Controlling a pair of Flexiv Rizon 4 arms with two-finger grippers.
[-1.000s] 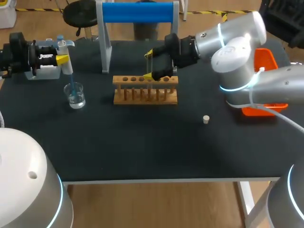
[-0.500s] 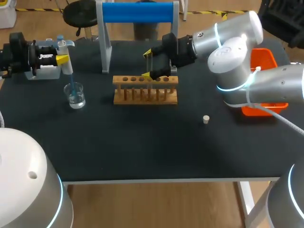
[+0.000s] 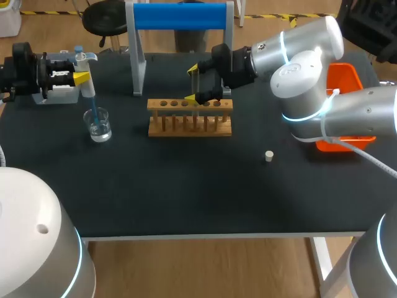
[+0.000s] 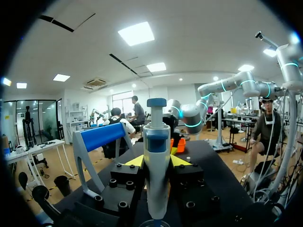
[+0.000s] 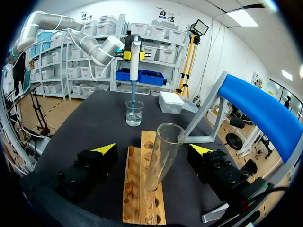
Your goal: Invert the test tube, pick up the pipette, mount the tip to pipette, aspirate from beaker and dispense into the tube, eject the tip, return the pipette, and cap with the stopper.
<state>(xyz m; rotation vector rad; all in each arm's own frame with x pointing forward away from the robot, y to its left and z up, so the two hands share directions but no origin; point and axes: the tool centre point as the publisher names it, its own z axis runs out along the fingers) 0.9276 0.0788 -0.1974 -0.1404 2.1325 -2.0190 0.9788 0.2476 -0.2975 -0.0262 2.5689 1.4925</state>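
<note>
- Head view: the left claw (image 3: pixel 80 77) is pinching the blue-and-white pipette (image 3: pixel 87 92) upright. The pipette's blue tip is dipping into the clear glass beaker (image 3: pixel 98 124) of clear liquid near the left end of the black counter (image 3: pixel 186 186). I judge it is placed there for aspirating.
- The right claw (image 3: pixel 193 83) is hanging above the wooden test tube rack (image 3: pixel 190 118).
- The small white stopper (image 3: pixel 269 156) is lying well apart, right of the rack, and is not yet being used.
- Left wrist view: the pipette body is rising between the yellow fingers. Both are pressing on it from opposite sides, which is keeping it vertical.
- Right wrist view: the clear glass test tube (image 5: pixel 163 156) is standing mouth-up in a rack hole and leaning slightly. The right claw's fingers are spreading wide on either side, and neither is touching the glass.
- The rack is carrying the tube, so its mouth is facing up for dispensing.
</note>
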